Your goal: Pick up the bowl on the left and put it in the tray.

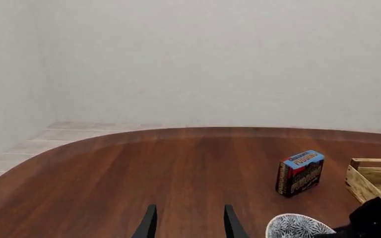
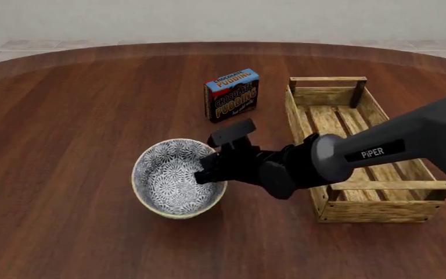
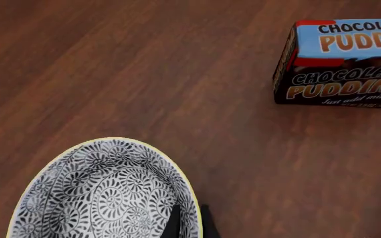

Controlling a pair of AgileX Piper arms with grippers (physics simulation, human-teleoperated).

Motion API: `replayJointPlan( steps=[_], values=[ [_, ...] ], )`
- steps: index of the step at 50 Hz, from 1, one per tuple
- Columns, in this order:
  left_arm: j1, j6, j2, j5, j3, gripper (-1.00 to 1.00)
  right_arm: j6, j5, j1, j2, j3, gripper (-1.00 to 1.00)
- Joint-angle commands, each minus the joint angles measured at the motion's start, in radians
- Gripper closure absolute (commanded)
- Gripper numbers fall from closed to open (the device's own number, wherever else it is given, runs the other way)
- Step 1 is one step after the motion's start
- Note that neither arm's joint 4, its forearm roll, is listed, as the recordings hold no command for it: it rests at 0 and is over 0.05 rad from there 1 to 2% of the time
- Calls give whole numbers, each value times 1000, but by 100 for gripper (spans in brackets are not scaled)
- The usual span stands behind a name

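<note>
The right gripper (image 2: pixel 209 172) pinches the near-side rim of the bowl (image 2: pixel 172 177), apparently closed on it, ready for lifting toward the tray (image 2: pixel 362 197) beside it; the left gripper (image 1: pixel 189 223) idles, jaws parted.

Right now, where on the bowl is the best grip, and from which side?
Its thin rim on the tray-facing side. The bowl sits upright and open, too wide to span, so one finger goes inside the wall and one outside. The right gripper straddles the rim there, coming from the tray side.
</note>
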Motion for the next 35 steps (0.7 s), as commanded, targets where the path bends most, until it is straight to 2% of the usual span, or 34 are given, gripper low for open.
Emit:
replayJointPlan(
  steps=[1,6,16,35],
  values=[
    [1,-2,0,-1,2,-100,6,1,0,8,11,100],
    [-1,-2,0,-4,7,-100,-9,-2,-11,1,16,100],
    [5,-5,0,-3,5,-100,0,-6,-6,-14,33,100],
    [22,-3,0,4,-15,-100,4,34,-15,-153,72,100]
  ],
)
